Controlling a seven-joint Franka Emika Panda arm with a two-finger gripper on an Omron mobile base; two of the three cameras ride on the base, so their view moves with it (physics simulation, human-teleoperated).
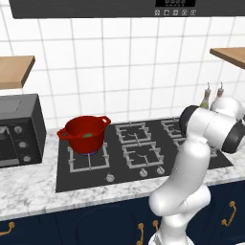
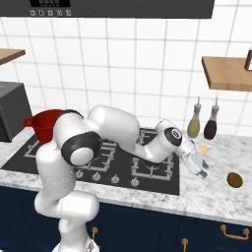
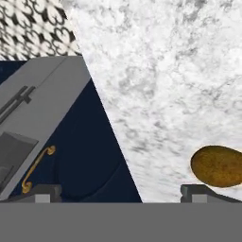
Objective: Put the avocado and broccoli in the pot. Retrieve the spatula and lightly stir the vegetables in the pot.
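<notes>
Here, in the left base view, the red pot [image 1: 85,133] sits on the stove's [image 1: 143,158] left rear burner with a green lump [image 1: 88,135] inside. From the right base view, the gripper [image 2: 201,171] hangs over the marble counter [image 2: 216,192], near the olive-brown avocado [image 2: 235,179]. The hand view shows the jaws spread wide and empty, the avocado just beside one fingertip [image 3: 198,191]

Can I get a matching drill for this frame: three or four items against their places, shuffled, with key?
Items:
1. round deep red pot
2. olive-brown oval avocado
3. two glass bottles
4. open two-finger tool

Places:
A. against the tiled wall, right of the hob
B. on the hob's back-left burner
C. bare marble counter, near the front edge
D. low over the counter, left of the avocado

Pairs: 1-B, 2-C, 3-A, 4-D
</notes>
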